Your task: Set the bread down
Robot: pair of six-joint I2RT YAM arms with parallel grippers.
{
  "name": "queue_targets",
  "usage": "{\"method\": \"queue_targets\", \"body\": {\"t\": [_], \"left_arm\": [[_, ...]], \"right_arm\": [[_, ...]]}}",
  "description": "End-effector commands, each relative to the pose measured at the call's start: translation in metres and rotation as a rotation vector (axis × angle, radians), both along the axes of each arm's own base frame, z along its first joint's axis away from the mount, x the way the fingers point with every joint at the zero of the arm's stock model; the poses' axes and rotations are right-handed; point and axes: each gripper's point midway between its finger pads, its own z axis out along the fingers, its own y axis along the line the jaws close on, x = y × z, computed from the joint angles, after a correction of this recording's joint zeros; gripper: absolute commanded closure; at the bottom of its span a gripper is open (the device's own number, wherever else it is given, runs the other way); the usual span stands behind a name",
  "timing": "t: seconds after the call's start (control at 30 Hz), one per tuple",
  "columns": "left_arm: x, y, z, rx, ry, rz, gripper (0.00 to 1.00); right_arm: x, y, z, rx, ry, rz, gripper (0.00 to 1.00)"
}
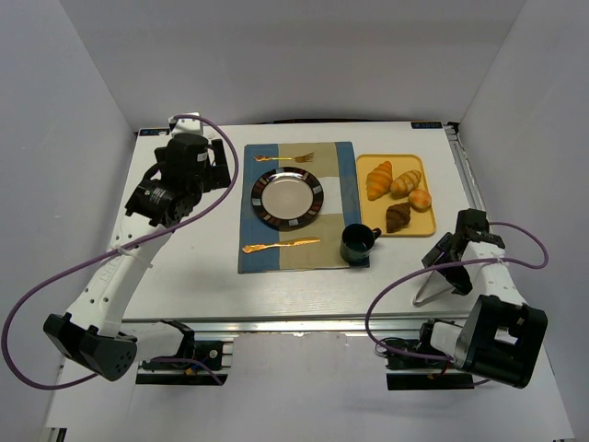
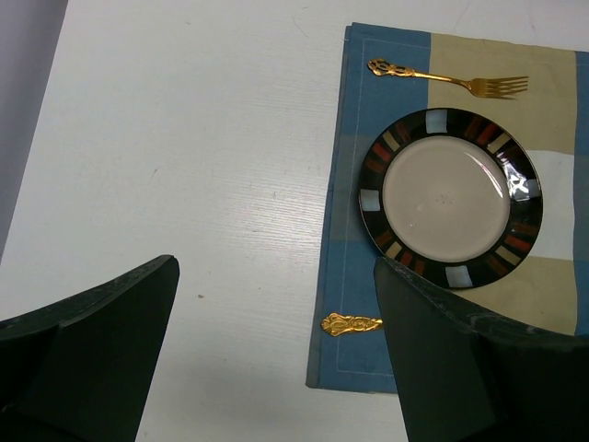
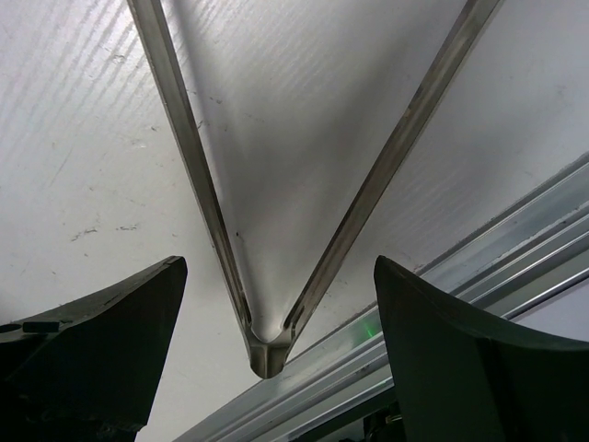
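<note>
While white walls enclose, white table (image 1: 184, 276), placemat (image 1: 247, 230)

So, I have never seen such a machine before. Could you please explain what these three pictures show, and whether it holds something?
These are two robot arms fixed at the near edge of a white table. One picture looks down from above; the other two come from cameras on each wrist, so the dark shapes at their lower corners are the jaws.

On the table lies a placemat with a plate, a gold fork, a gold knife and a dark cup. A yellow tray holds four pastries, among them the dark brown bread.

The left gripper and the right gripper are both open and hold nothing. Metal tongs lie under the right one.
</note>
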Motion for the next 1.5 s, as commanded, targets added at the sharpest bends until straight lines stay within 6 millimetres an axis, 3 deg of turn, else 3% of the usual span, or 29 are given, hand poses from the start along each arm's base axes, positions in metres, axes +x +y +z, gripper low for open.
{"method": "queue_targets", "body": {"t": [0.0, 0.53, 0.63, 0.8, 0.97, 1.07, 1.1, 1.23, 1.47], "left_arm": [[-0.007, 0.005, 0.01, -0.001, -0.031, 0.008, 0.02], [-0.007, 0.009, 0.012, 0.017, -0.033, 0.025, 0.02], [-0.006, 0.009, 0.012, 0.017, -0.033, 0.025, 0.02], [-0.006, 0.01, 0.012, 0.02, -0.033, 0.027, 0.02], [-0.008, 0.012, 0.014, 0.026, -0.037, 0.035, 0.02], [-0.008, 0.012, 0.015, 0.023, -0.042, 0.034, 0.02], [-0.009, 0.012, 0.016, 0.021, -0.043, 0.031, 0.02], [-0.007, 0.009, 0.018, 0.004, -0.056, 0.026, 0.02], [-0.006, 0.003, 0.021, -0.026, -0.07, 0.013, 0.02]], "right_arm": [[0.002, -0.002, -0.001, -0.006, 0.022, -0.01, 0.11], [0.013, -0.008, -0.041, -0.021, 0.045, -0.023, 0.11], [0.014, -0.011, -0.043, -0.036, 0.039, -0.023, 0.18], [0.019, -0.015, -0.035, -0.054, 0.019, -0.035, 0.45], [0.025, -0.015, -0.009, -0.059, -0.023, -0.045, 0.47], [0.028, -0.015, 0.022, -0.064, -0.076, -0.047, 0.47], [0.036, -0.016, 0.043, -0.074, -0.133, -0.047, 0.47], [0.034, -0.012, 0.088, -0.077, -0.218, -0.017, 0.46], [0.043, 0.021, 0.142, 0.046, -0.361, 0.073, 0.46]]}}
